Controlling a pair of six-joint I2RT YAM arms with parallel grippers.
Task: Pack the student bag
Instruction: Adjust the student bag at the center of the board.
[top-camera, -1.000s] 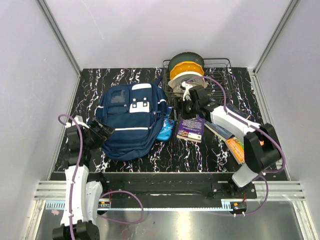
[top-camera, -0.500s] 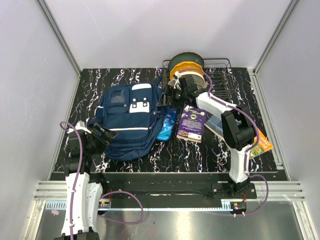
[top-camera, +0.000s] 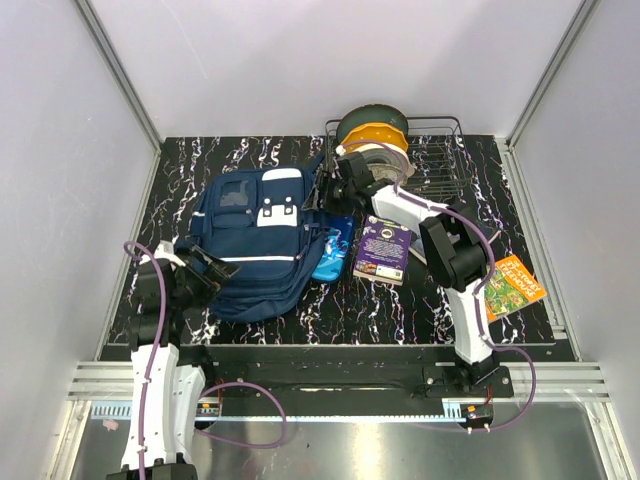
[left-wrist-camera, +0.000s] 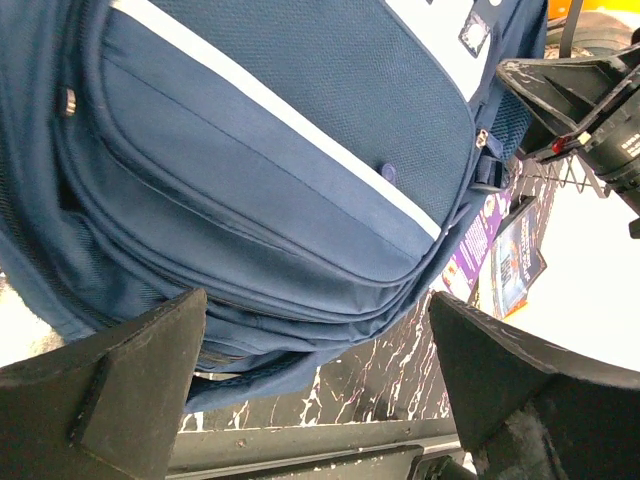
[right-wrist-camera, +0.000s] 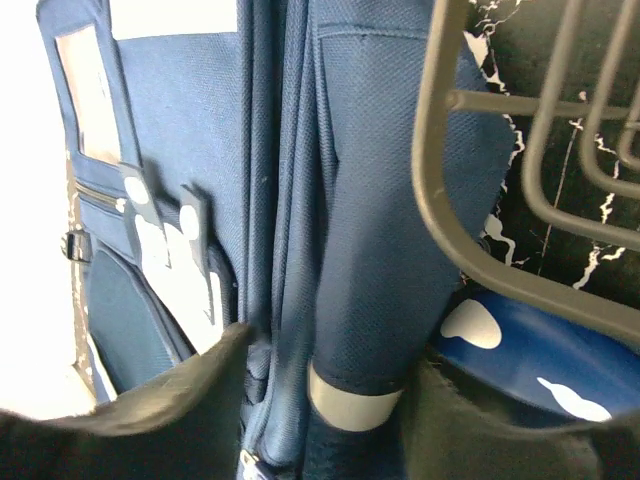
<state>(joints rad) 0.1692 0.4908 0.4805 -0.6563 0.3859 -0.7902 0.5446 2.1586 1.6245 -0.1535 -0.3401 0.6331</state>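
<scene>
Nearest, the left gripper (top-camera: 206, 268) gapes wide beside the student bag (top-camera: 262, 245). The bag lies flat on the table (top-camera: 180, 170), likely soft and floppy. Farther, the right gripper (top-camera: 336, 190) straddles its side strap (right-wrist-camera: 360, 300), a sound hold; whether clamped, we cannot tell.

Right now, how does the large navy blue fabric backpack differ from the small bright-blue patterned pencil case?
The backpack is far larger than the pencil case. The backpack is dark navy with white patches; the pencil case is brighter blue with white spots. Both lie side by side.
</scene>
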